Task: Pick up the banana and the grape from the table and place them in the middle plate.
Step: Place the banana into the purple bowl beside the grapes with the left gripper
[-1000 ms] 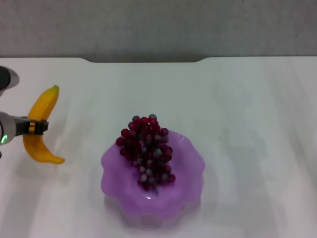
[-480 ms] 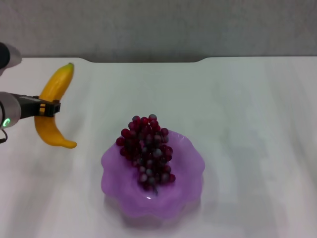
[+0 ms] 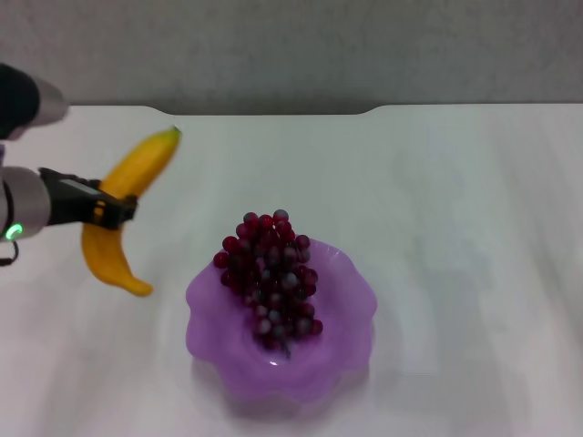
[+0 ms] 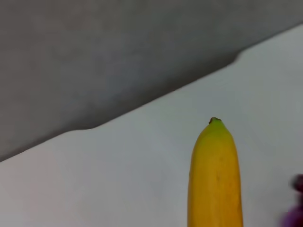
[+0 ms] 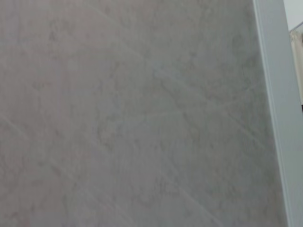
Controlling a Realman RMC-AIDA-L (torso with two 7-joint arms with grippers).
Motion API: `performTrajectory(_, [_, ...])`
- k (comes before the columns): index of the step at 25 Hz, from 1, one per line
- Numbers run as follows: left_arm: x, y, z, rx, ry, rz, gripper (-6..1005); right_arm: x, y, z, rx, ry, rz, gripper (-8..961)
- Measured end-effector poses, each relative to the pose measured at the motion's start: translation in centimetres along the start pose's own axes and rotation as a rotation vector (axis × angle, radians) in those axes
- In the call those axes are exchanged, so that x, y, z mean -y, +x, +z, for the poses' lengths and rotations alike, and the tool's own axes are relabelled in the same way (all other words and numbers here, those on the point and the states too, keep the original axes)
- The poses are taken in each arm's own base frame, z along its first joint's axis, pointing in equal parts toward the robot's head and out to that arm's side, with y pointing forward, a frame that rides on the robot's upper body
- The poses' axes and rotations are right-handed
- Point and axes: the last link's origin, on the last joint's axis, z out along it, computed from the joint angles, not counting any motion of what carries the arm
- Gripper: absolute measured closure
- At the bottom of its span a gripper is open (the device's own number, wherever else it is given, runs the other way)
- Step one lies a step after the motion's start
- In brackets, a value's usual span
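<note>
Head view, left gripper point(image 3: 117, 211): clamped on the banana point(image 3: 127, 196) at mid-length, above the table point(image 3: 455, 200) near its left edge.
Head view, banana: tilted, green tip toward the far edge, just left of the middle plate point(image 3: 342, 341).
Head view, grape point(image 3: 271, 278): lying in the plate.
Left wrist view: banana point(image 4: 215, 179) pointing at the notched far edge.
Right wrist view: grey wall point(image 5: 132, 113) with a pale strip along the right side.

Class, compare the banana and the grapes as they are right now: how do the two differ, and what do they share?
The banana is one smooth yellow piece; the grape is a bunch of many small dark red berries. The banana is gripped by the left gripper, left of the middle plate; the grape lies in it. Both are elongated fruit.
</note>
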Motion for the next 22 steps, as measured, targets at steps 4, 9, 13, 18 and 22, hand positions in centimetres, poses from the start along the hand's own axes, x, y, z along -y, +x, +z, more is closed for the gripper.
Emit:
performTrajectory(4, [-2.0,0.0,-0.4,-0.005,-0.094,0.061,519,0.0,0.0,0.0,-0.002,0.001,0.0,187])
performTrajectory(9, [-4.2,0.1,-0.3,-0.015,-0.188,0.11,513,0.0,0.1,0.0,-0.005,0.0,-0.001,187])
performTrajectory(13, [-5.8,0.1,0.1,-0.012,-0.237,0.145,508,0.0,0.0,0.1,-0.004,-0.002,-0.001,186])
performTrajectory(18, [-7.2,-0.3,0.7,0.005,-0.267,0.175,502,-0.1,0.0,0.1,-0.003,-0.003,0.0,186])
performTrajectory(22, [-7.7,-0.7,1.4,0.022,-0.278,0.189,497,-0.1,0.0,0.1,-0.003,-0.002,0.0,186])
